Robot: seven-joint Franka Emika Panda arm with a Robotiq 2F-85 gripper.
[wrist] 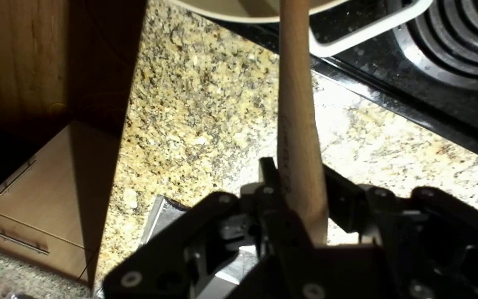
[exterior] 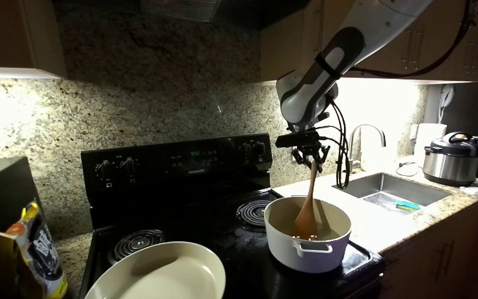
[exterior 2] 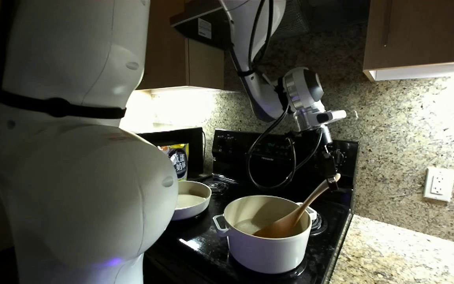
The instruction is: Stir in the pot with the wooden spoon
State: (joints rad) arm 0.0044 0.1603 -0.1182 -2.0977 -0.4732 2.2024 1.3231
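Observation:
The round cream pot (exterior: 305, 259) stands on the front right of the stove in both exterior views. Its near side handle sticks out over the stovetop. The wooden spoon (exterior 2: 282, 227) leans in the pot, bowl end down inside, its handle rising above the rim. My gripper (exterior: 314, 163) is above the pot, shut on the upper handle. In the wrist view the spoon's handle (wrist: 295, 83) runs between the two black fingers, with a pad close against either side. Only a slice of the pot's rim (wrist: 239, 17) shows there, and the spoon's bowl end is out of that view.
A wide shallow cream dish (exterior: 172, 278) sits on the stove beside the pot. A coil burner (exterior: 257, 212) lies behind the pot. The stove's control panel (exterior: 206, 155), a sink (exterior: 405, 187), a steel cooker (exterior: 450, 166) and a food bag (exterior: 42, 253) surround the area.

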